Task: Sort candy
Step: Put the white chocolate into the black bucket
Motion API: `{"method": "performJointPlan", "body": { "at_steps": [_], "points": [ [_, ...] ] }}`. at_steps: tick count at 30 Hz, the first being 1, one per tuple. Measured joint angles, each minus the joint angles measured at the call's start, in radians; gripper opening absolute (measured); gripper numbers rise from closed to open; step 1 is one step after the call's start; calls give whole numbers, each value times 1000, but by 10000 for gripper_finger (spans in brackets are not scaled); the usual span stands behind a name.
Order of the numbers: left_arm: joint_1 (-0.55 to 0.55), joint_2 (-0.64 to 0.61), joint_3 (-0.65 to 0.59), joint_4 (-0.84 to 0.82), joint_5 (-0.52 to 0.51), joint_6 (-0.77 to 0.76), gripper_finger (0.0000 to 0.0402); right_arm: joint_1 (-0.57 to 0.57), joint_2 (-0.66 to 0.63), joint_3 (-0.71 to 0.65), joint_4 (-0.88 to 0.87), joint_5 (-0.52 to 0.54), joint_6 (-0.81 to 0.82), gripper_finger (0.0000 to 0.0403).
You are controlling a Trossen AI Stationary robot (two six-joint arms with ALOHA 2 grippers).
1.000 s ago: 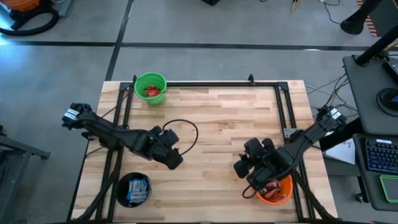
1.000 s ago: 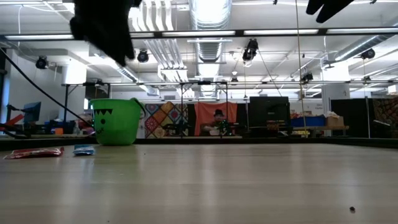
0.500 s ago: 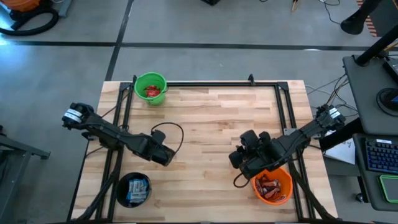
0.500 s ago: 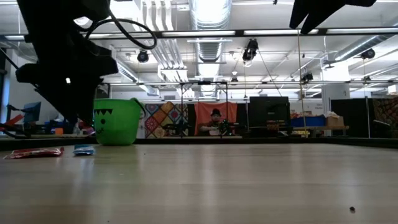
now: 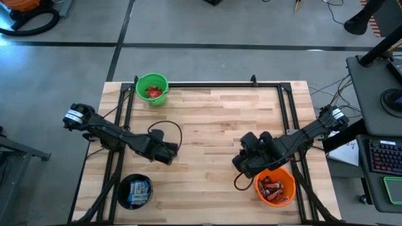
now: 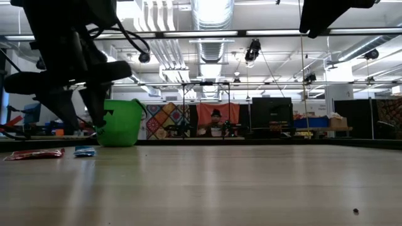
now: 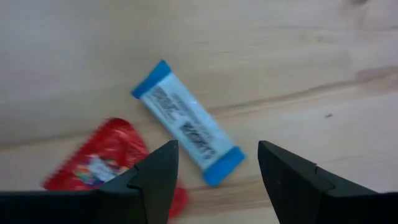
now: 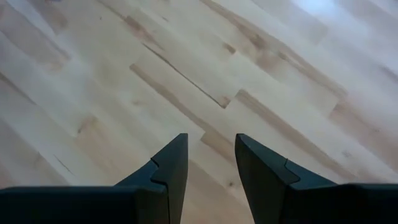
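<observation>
A blue-and-white candy packet (image 7: 186,121) and a red candy packet (image 7: 102,167) lie flat on the wooden table (image 5: 220,125), left of its middle. They also show in the low view as the red packet (image 6: 34,153) and the blue packet (image 6: 85,151). My left gripper (image 7: 214,168) hangs open just above them, pointing steeply down, its fingers either side of the blue packet's near end without touching it. In the high view, my left gripper (image 5: 164,152) hides both packets. My right gripper (image 8: 208,165) is open with nothing in it, high over bare wood beside the orange bucket (image 5: 275,187).
A green bucket (image 5: 152,89) with red candy stands at the far left. A black bucket (image 5: 135,190) with blue packets is at the near left. The orange bucket at the near right holds brown and red pieces. A black frame rail (image 5: 213,84) runs along the far edge.
My left gripper has come down toward the table, shifted a little toward the left edge, and rolled about its own axis; it now hangs low over the two packets. My right gripper has moved off the orange bucket toward the far edge, uncovering it.
</observation>
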Motion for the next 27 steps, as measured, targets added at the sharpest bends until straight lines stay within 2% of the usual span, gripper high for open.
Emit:
{"method": "performJointPlan", "body": {
  "at_steps": [10, 20, 27],
  "points": [
    [19, 74, -1, 49, 17, -138, 204, 0, -36, 0, -8, 0, -165, 125],
    [26, 206, 5, 143, 73, -151, 204, -3, -68, 0, -8, 3, -226, 125],
    [31, 201, 16, 115, 71, -165, 204, -4, -68, 0, -8, 2, -247, 125]
  ]
}}
